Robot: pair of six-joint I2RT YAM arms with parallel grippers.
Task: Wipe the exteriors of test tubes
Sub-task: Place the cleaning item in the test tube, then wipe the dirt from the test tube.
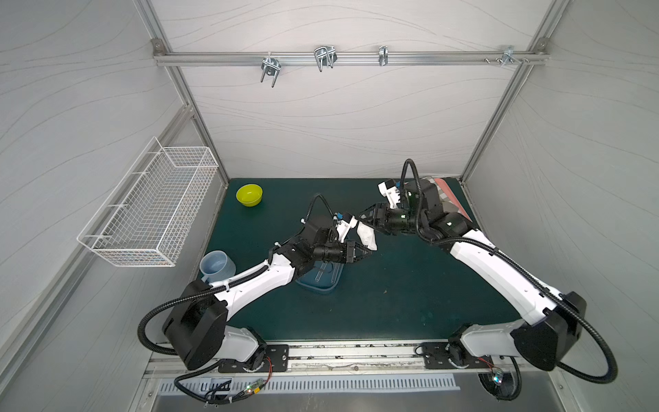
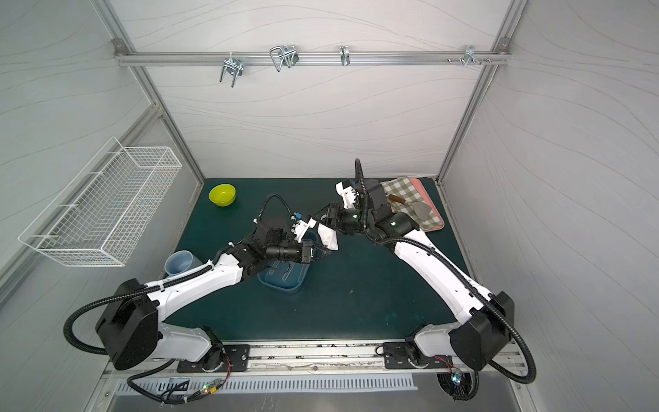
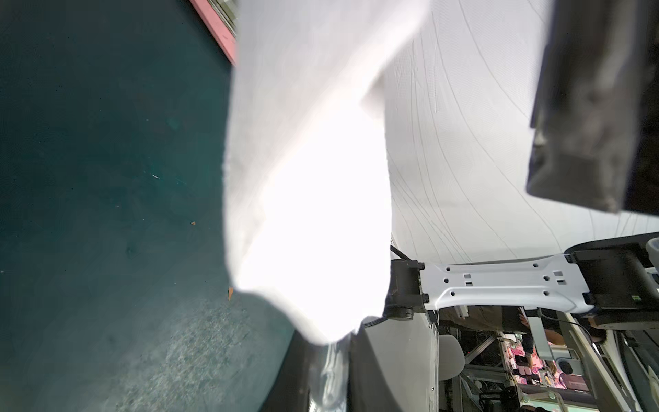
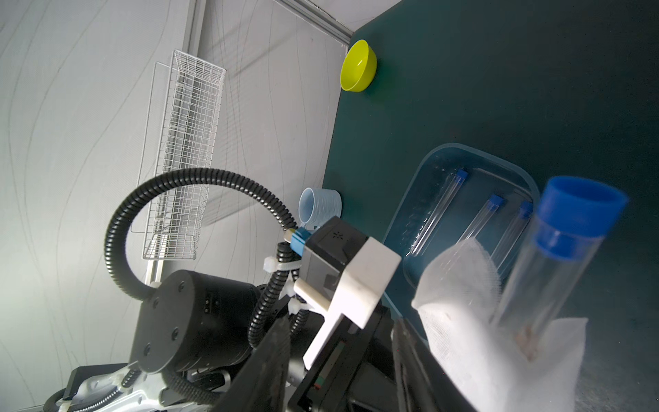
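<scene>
Clamped shut on the white cloth [image 1: 367, 237] with the left hand [image 1: 367, 254], round end of one test tube [image 4: 551, 278] tucked inside. Pointing long-ways toward 12 o'clock in a top view, blue cap [image 4: 581, 214] nearest the right hand [image 1: 367, 215]. Cannot tell that hand's grip. Three more test tubes [image 4: 439, 210] in the blue tray [image 4: 406, 221].

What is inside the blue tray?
Three blue-capped test tubes lie in the blue tray. The white cloth and a raised fourth tube cover part of it, so anything there cannot be seen.
</scene>
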